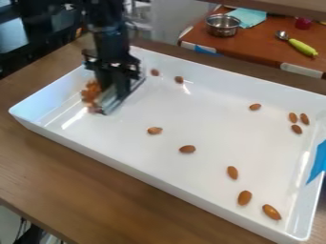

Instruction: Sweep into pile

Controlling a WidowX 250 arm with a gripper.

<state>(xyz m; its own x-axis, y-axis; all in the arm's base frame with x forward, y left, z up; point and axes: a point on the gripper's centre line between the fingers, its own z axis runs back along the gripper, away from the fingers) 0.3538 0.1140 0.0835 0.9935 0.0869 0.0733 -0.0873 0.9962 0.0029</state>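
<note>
Surface: a white, glossy, rectangular tray with raised walls (146, 177) is lying on a brown wood-grain table (76, 178). Blue tape (318, 162) is clinging at its 4 o'clock side.

End effector: the black two-finger gripper (116, 71) is hanging over the tray's 10–11 o'clock region. A flat, greyish, shiny plate (115, 101) is standing tilted just below it. It is partly open; whether it is gripping the plate: cannot tell.

Sample: a blurred orange-brown cluster, apparently almonds (90, 94), is sitting beside the plate, on its 9 o'clock side. Eleven loose brown oval almonds (187, 149) are lying scattered: two toward 11–12, one at 2, three close together at 3, one near centre toward 9, one near centre toward 6, three in a loose line toward 5.

Room: toward 1 o'clock, a reddish-brown tabletop (267, 47) is supporting a round silver metal bowl (223, 26), a pale teal cloth (249, 17) and a silver scoop with a lime-green handle (300, 45). Dark cables (24, 228) are hanging at 7.
</note>
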